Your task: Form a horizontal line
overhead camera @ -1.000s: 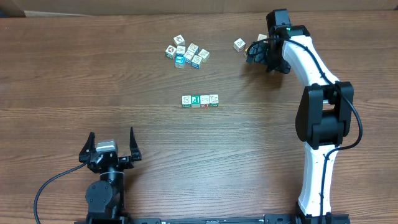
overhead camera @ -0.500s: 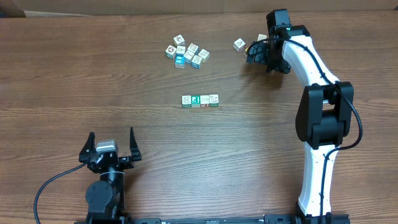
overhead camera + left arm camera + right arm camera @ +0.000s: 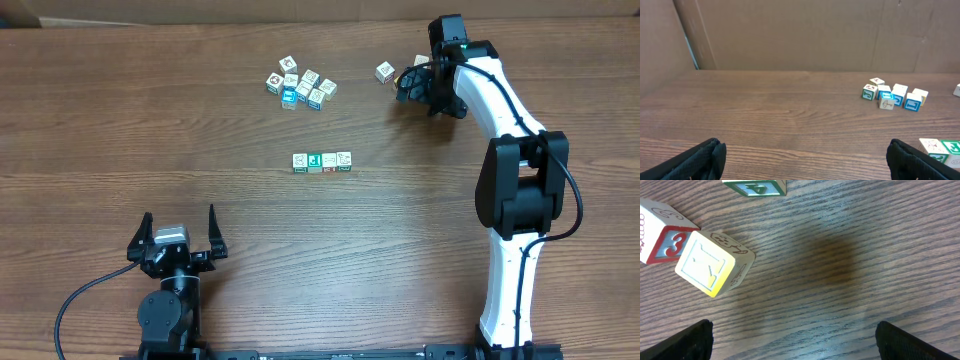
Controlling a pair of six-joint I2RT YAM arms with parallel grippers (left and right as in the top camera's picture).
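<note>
Extending the row of cubes looks like the step in hand, and the right arm seems best placed for it. In the lower left of the overhead view the left gripper (image 3: 180,225) sits with its fingers spread apart, holding nothing and well apart from every cube. It is best left parked there.

At the middle of the frame lies the row (image 3: 322,161), four cubes touching edge to edge in a straight left-to-right run on the table (image 3: 120,120). Above it, in the upper middle, a loose clump (image 3: 300,86) of similar cubes waits. A lone cube (image 3: 385,72) sits to the right of the clump.

In the upper right the right gripper (image 3: 410,88) hovers low with its jaws wide apart and empty. Its wrist view shows a yellow cube (image 3: 710,270) at the left of the frame, turned at an angle. It seems to touch a red cube (image 3: 660,242), and a green cube (image 3: 757,185) lies at the top edge.

To do this well, the gripper should probably centre over one cube and turn to match its flat sides. It should close without nudging the neighbour, then set the cube flush against one end of the row, in line with the others.
</note>
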